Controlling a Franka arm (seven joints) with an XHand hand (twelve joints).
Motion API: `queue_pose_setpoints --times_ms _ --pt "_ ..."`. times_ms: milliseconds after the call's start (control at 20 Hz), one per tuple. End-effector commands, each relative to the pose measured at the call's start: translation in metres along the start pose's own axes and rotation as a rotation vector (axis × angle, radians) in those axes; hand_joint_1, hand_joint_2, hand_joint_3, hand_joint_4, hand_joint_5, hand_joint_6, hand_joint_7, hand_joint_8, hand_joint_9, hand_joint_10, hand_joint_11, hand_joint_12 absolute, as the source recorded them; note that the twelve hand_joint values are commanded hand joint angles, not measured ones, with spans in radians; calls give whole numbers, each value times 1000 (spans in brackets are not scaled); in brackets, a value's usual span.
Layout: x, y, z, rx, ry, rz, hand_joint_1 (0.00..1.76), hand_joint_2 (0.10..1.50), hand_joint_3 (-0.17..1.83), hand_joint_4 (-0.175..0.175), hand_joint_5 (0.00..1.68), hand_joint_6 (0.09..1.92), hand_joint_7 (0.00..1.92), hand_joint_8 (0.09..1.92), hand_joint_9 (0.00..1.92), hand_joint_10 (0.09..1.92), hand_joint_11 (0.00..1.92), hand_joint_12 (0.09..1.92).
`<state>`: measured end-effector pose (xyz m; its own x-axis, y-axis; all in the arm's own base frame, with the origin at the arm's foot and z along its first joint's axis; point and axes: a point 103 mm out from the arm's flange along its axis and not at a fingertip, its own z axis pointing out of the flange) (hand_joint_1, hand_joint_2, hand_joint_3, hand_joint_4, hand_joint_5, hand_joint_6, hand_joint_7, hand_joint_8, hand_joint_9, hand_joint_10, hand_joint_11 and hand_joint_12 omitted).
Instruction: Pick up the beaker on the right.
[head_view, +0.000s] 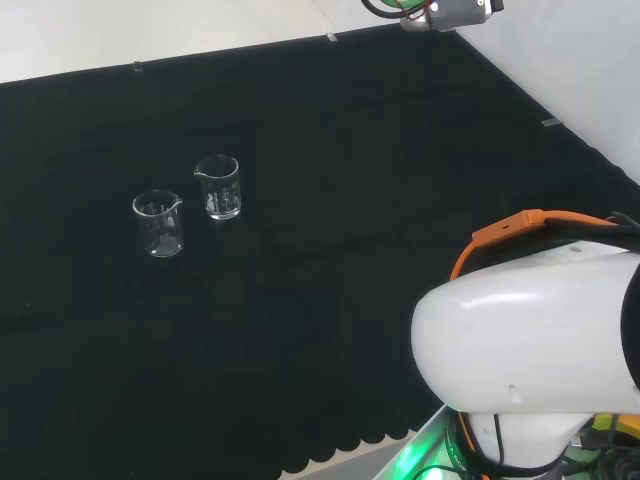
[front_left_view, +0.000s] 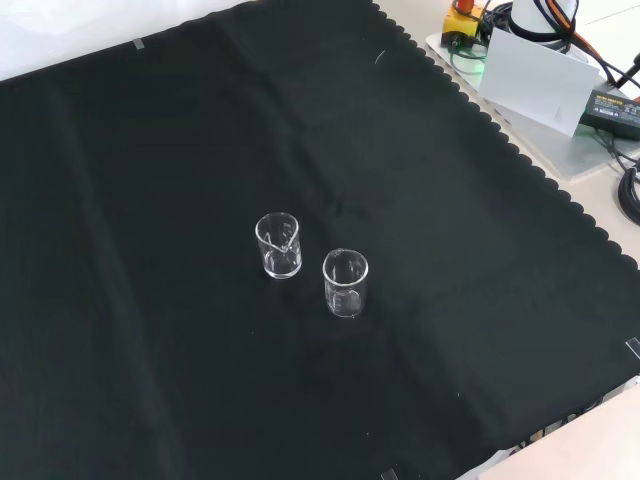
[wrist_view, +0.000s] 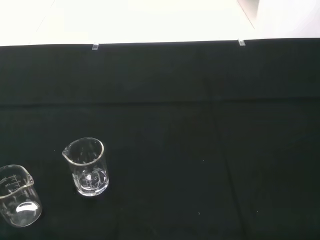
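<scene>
Overhead, in the head view, two clear beakers are seen upright on the black cloth, the right beaker just beside the left beaker, apart. From the front view, they are placed mid-cloth, untouched. Through the wrist view, both are shown close. How the hand's fingers are set cannot be told.

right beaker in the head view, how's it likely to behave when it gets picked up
The right beaker looks like clear, smooth glass, so probably slippery and breakable. It appears empty, so likely light. It stands upright close to the other beaker, so a nudge might knock them together.
</scene>
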<state>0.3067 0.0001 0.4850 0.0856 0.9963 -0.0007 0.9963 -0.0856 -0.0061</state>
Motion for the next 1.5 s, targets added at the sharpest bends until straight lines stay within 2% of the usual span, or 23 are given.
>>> queue_pose_setpoints --times_ms 50,450,700,1050,1250,1500 --pt "1 -3 -10 -13 6 -9 72 1358 283 -24 289 87 80 427 97 622 0 926" --pt "-4 -2 -5 -2 5 0 77 1378 274 -29 314 87 87 432 97 622 0 940" --pt "-5 3 13 18 15 10 109 1356 247 -32 298 87 88 436 96 623 0 926" --pt "7 12 40 18 58 14 138 1338 232 -35 284 87 89 442 96 626 0 918" --pt "2 37 67 39 95 7 152 1330 227 -36 281 87 89 445 96 627 0 917" --pt "-21 87 111 60 146 -50 162 1325 225 -37 276 87 90 448 97 629 0 917"
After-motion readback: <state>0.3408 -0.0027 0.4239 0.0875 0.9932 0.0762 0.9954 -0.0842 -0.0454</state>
